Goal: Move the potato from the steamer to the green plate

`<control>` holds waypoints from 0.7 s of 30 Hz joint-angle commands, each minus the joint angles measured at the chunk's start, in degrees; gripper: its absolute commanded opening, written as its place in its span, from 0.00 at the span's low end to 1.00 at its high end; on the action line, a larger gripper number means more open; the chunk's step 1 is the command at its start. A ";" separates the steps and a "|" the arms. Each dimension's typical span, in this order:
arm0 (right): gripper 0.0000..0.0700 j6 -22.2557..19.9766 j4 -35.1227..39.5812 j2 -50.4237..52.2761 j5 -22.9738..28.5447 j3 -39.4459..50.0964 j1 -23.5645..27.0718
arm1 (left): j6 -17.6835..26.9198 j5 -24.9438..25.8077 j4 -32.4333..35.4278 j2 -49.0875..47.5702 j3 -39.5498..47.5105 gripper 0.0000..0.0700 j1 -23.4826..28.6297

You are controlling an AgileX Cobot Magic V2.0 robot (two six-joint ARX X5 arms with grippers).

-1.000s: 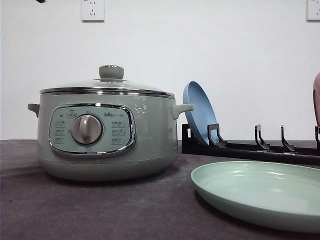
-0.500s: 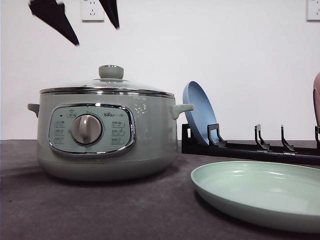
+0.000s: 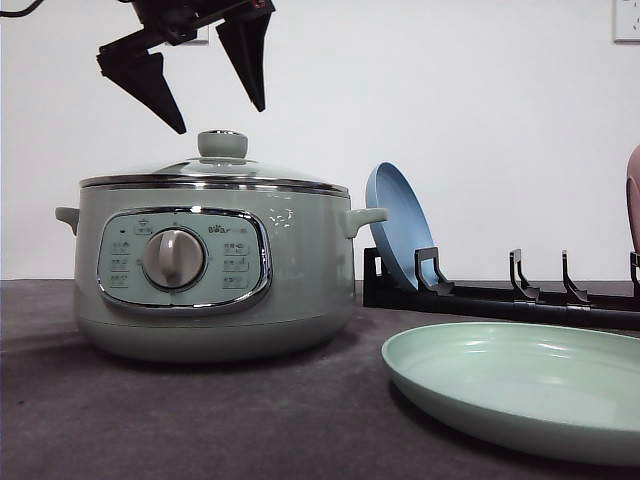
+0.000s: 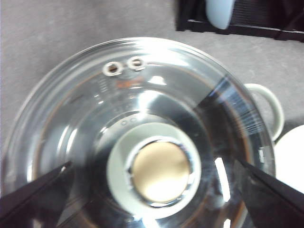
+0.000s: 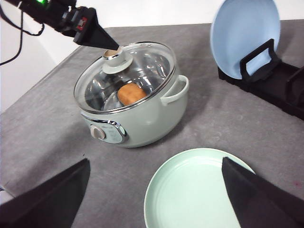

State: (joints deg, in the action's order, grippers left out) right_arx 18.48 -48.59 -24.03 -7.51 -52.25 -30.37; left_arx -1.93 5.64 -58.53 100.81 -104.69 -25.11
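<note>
The pale green steamer [image 3: 215, 270] stands on the left of the table with its glass lid [image 3: 215, 172] on. Through the lid, the orange-brown potato [image 5: 132, 93] lies inside the steamer [image 5: 137, 118]. My left gripper [image 3: 220, 118] hangs open just above the lid knob [image 3: 222, 143], one finger on each side; its wrist view looks straight down on the knob [image 4: 159, 171]. The green plate [image 3: 520, 385] lies empty at the front right. My right gripper [image 5: 156, 160] is open and high, over the near edge of the green plate [image 5: 199, 190].
A blue plate [image 3: 398, 225] stands upright in a black dish rack [image 3: 500, 295] behind the green plate. A steamer side handle [image 3: 366, 217] sticks out toward the rack. A brownish object [image 3: 633, 195] shows at the right edge.
My left gripper has come down from the top of the front view to just above the lid knob, still open. Steamer, lid and plates have not moved.
</note>
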 commanded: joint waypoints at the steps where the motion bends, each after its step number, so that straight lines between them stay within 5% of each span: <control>1: 0.80 0.57 0.50 -0.22 0.16 -0.79 -0.31 | 0.87 -0.35 0.29 1.92 -1.65 1.00 -0.54; 21: 0.80 0.57 0.40 -0.21 0.22 -0.79 -0.31 | 0.81 -1.87 0.10 3.47 -1.65 1.00 -1.71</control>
State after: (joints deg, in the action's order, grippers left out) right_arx 18.48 -48.61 -24.03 -7.46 -52.25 -30.37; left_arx -1.95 4.13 -58.60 102.58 -104.73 -26.39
